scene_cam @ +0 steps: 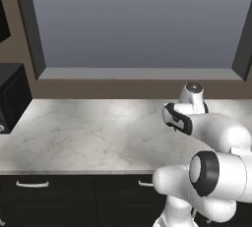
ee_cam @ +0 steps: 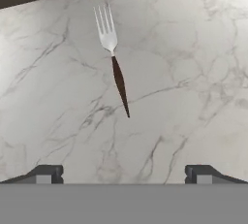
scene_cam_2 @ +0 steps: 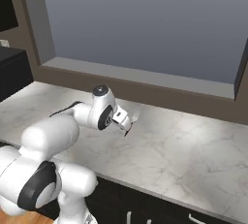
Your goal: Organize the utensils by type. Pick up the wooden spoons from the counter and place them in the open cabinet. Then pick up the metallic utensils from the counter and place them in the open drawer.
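Spread wide, the jaws of the gripper (ee_cam: 121,174) are seen with nothing between them; in the hand view the two dark fingertips (ee_cam: 46,173) stand far apart at the lower edge, above bare marble. Just beyond them a small fork (ee_cam: 114,58) is seen lying flat on the counter (ee_cam: 193,97), its silver tines pointed away from the hand towards the dark wall strip and its dark tapered handle pointed back towards the fingertips, slightly slanted. No contact between fork and fingers is shown; a stretch of veined stone separates them.

In the right base view the gripper (scene_cam_2: 125,123) is held low over the counter (scene_cam_2: 193,155), and the silver tines of the fork (scene_cam_2: 135,116) are visible just past the hand. In the left base view the wrist is turned away, so the fingers are hidden behind the arm. The counter (scene_cam: 88,132) is backed by a brown wall and a large grey window. Black cabinet fronts (scene_cam: 54,191) with silver handles are seen below.
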Tool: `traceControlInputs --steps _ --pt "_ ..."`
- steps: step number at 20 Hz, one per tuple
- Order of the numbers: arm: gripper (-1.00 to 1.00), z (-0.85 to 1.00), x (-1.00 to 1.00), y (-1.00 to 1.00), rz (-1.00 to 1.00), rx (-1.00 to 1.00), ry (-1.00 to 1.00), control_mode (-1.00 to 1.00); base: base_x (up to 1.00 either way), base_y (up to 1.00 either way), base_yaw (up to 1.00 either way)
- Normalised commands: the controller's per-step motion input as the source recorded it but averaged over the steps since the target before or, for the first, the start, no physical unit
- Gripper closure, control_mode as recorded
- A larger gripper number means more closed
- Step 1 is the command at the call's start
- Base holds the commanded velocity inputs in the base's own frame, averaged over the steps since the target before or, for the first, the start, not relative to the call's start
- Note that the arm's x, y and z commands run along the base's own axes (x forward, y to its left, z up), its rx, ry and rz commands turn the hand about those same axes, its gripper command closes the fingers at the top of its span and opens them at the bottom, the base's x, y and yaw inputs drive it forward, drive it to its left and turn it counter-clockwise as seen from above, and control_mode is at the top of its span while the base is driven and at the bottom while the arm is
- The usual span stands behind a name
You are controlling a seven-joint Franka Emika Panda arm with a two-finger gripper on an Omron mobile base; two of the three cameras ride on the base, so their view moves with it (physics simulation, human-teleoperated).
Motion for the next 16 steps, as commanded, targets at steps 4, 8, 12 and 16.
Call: traceControlInputs --steps 4,8,12,16 --pt "-1.0 -0.19 0.46 -0.35 0.02 0.0 0.0 -1.0 0.0 0.0 0.0" --pt "-1.0 -0.3 0.54 -0.2 0.01 0.0 0.03 -1.0 0.0 0.0 0.0" --pt "-1.0 -0.34 0.51 -0.01 0.01 -0.05 0.07 -1.0 0.0 0.0 0.0" --pt "-1.0 -0.33 0.46 0.0 0.02 -0.08 0.1 -1.0 0.0 0.0 0.0"
